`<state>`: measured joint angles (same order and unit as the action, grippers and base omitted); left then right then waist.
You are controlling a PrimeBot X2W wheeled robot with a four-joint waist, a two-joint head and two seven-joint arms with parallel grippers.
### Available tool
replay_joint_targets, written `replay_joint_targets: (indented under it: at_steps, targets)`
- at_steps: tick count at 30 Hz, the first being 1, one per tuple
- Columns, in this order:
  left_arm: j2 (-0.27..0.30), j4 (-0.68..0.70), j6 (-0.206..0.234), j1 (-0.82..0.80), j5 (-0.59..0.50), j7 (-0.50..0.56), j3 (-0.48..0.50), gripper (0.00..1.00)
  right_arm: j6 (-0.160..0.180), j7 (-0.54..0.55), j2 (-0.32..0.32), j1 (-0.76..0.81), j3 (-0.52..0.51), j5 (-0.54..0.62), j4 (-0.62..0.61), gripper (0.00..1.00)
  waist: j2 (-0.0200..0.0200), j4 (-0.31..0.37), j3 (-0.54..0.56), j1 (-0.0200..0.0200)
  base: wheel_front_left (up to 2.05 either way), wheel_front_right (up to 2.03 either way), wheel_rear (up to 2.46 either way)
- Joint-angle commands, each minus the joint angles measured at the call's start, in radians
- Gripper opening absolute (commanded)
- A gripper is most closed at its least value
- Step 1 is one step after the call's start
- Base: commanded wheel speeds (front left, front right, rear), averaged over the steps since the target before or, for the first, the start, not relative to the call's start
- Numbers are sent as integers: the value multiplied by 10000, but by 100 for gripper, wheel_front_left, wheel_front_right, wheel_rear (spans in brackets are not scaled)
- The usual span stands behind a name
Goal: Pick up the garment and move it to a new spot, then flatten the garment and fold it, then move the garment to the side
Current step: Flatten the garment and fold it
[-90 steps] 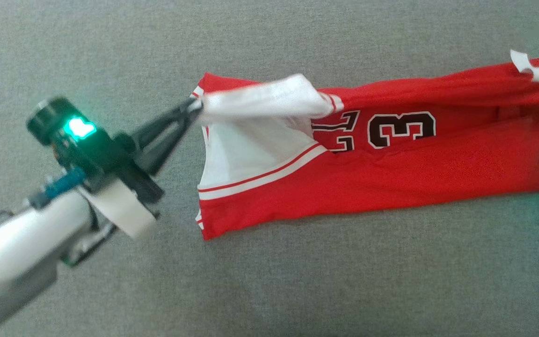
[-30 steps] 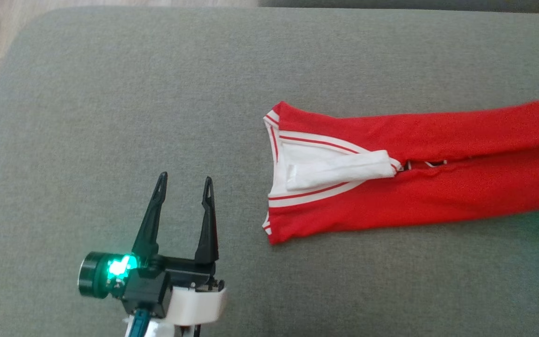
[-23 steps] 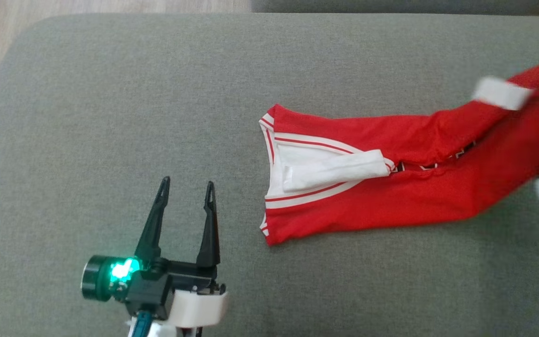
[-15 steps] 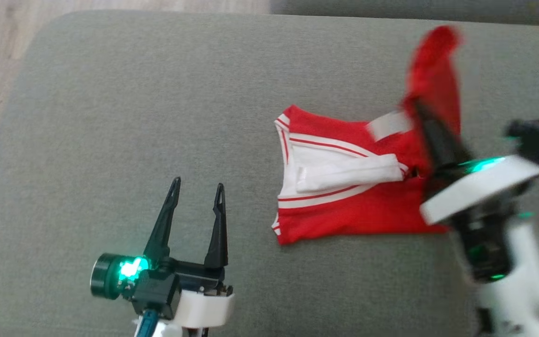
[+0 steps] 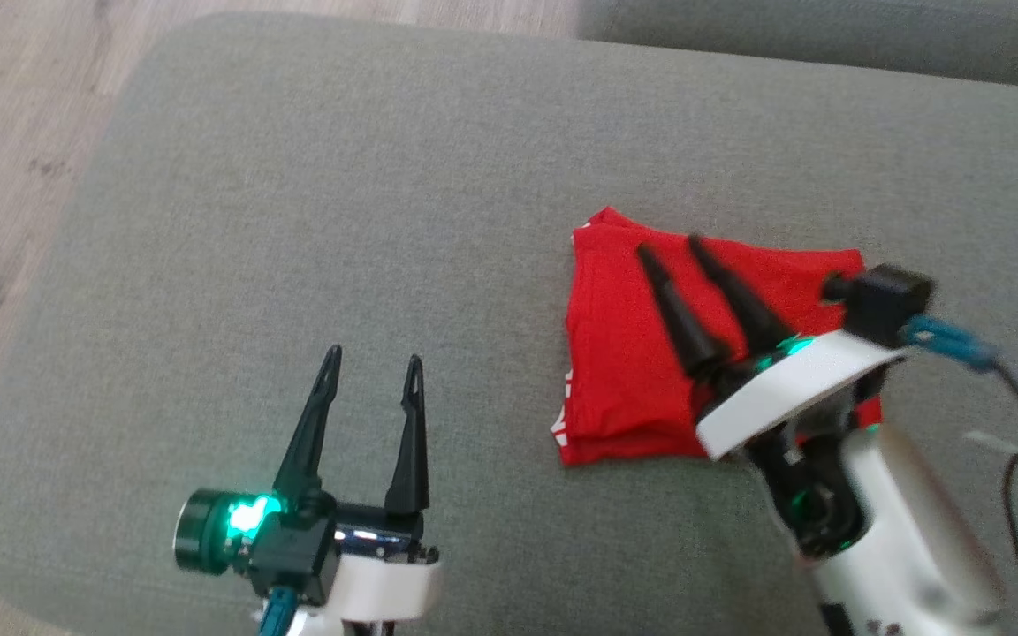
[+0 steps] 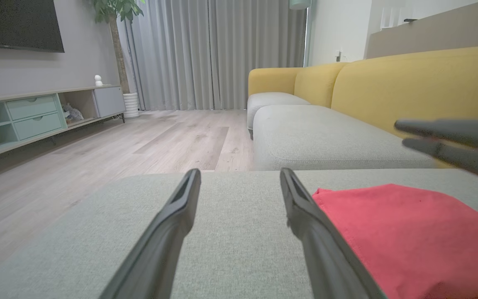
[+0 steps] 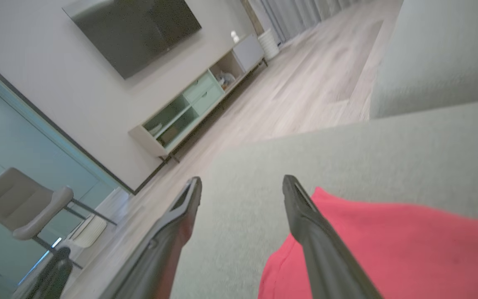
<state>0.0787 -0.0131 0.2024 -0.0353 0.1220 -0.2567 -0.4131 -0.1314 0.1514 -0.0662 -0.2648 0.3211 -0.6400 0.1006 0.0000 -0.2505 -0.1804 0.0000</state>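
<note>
Left pincer (image 5: 374,356) blk, wht cuff (image 5: 381,590), grn LED (image 5: 244,515)

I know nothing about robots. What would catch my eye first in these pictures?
The bright red garment, folded into a compact bundle, stands out on the grey cushion, right of centre in the head view. The right arm's fingers, dark and spread apart, hang over it, while the left arm's fingers, also spread, hold nothing at the lower left. A yellow sofa glows behind in the left wrist view.

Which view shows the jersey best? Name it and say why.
Head view: nearly the whole folded jersey shows from above. The left wrist view gives a low, slanted part; the right wrist view, one blurred corner.
</note>
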Motion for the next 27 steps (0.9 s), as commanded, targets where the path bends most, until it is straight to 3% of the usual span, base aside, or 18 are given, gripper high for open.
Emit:
replay_joint_targets:
  at_steps: [1,7,9,13,16,20,27]
  targets:
    - [-78,266,6,-20,-87,-51,376,100,7,-119,153,-476,82,77,-476,100,0,86,99,0,0,0,0]
    - [-96,340,-55,199,-72,-51,770,100,7,-702,-674,-139,-1280,434,-1349,100,0,621,573,0,0,0,0]
    - [-105,387,-72,278,-55,-51,894,100,7,-1188,-1309,145,-1477,612,-1543,100,0,805,691,0,0,0,0]
    - [-113,459,-104,459,-51,-51,1150,100,7,-2540,-2174,1128,-1958,868,-1050,100,0,1168,921,0,0,0,0]
    - [-110,526,-129,707,-58,-51,1348,100,7,-3651,-2713,1897,-1762,1629,-392,100,0,1379,1137,0,0,0,0]
    - [-117,529,-245,1215,-21,-51,1553,100,7,-4104,-2738,2845,-1720,2711,432,100,0,1579,1525,0,0,0,0]
    - [-97,390,-526,2135,-44,-51,1899,100,7,-4128,-1726,4349,-2162,3754,22,100,0,1832,2102,0,0,0,0]
